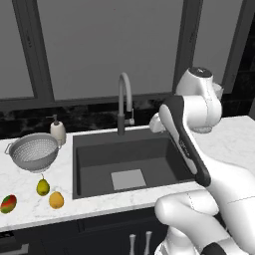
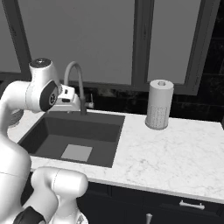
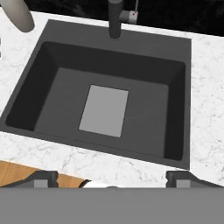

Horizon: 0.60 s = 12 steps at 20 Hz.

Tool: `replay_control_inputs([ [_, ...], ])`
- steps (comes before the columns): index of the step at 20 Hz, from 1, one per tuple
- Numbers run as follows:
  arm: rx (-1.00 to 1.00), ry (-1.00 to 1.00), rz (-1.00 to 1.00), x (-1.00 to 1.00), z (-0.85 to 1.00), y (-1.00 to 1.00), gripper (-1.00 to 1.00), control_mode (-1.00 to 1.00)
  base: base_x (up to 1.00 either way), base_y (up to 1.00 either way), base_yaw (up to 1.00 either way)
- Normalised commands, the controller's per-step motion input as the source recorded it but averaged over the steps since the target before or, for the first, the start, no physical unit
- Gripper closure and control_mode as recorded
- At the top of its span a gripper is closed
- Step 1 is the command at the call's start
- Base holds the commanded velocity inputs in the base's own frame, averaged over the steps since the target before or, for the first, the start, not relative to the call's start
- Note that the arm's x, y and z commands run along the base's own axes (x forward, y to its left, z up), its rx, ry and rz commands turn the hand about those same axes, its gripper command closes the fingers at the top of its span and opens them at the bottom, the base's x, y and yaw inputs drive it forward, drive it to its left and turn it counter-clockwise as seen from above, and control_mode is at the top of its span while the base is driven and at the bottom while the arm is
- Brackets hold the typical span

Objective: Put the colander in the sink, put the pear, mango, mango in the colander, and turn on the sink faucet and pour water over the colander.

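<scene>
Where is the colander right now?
In the left base view, the colander sits on the counter left of the sink, beside the soap bottle.

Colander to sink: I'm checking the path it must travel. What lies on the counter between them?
In the left base view, only bare marble counter separates the colander from the sink; the soap bottle stands behind that stretch.

1. The sink (image 1: 99, 164) is dark, with a light square plate (image 1: 128, 179) at the bottom.
2. The tap (image 1: 124, 102) stands tall behind the sink.
3. The colander (image 1: 34, 152) sits on the counter (image 1: 30, 191), left of the sink.
4. A soap bottle (image 1: 58, 130) is just behind the colander.
5. The pear (image 1: 43, 187), an orange mango (image 1: 56, 199) and a red mango (image 1: 8, 203) lie near the front edge.
6. The white arm (image 1: 187, 144) bends over the sink's right side.
</scene>
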Motion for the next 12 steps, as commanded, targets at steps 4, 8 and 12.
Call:
replay_control_inputs([
  [4,0.0,0.0,0.04,-0.27,-0.1,0.23,-1.0,-1.0,0.0,0.0,0.0],
  [8,0.07,0.0,0.01,-0.26,-0.12,0.21,-1.0,-1.0,0.0,0.0,0.0],
  [12,0.05,0.05,0.0,-0.14,-0.12,0.32,-1.0,-1.0,0.0,0.0,0.0],
])
